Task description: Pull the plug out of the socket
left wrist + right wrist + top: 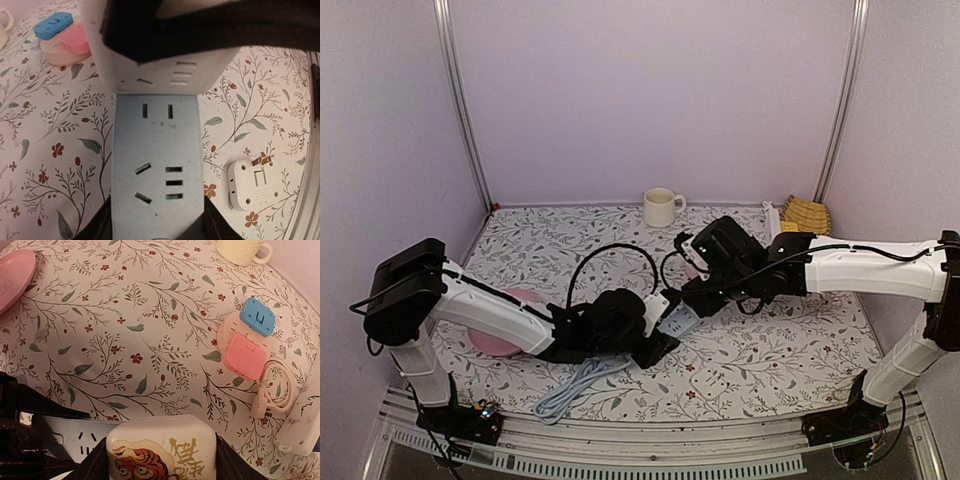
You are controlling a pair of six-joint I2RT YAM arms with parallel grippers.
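The socket is a pale grey-blue power strip (157, 165) held up above the flowered table, also seen between the two arms (678, 322). My left gripper (157, 227) is shut on its near end, one dark finger (95, 227) pressed to each long edge. The plug (162, 450), a white cube with a tiger picture, sits on the strip's far end (150, 65). My right gripper (162, 462) is shut on the plug, a finger on each side. The strip (65, 440) pokes out at the plug's left. From above, the right gripper (698, 295) hides the plug.
A loose white adapter (252, 182) lies right of the strip. Blue (257, 316) and pink (243, 357) adapters with a coiled white cable (272, 390) lie beyond. A mug (660, 207) stands at the back, a pink plate (505, 325) left, a grey cable (575, 385) in front.
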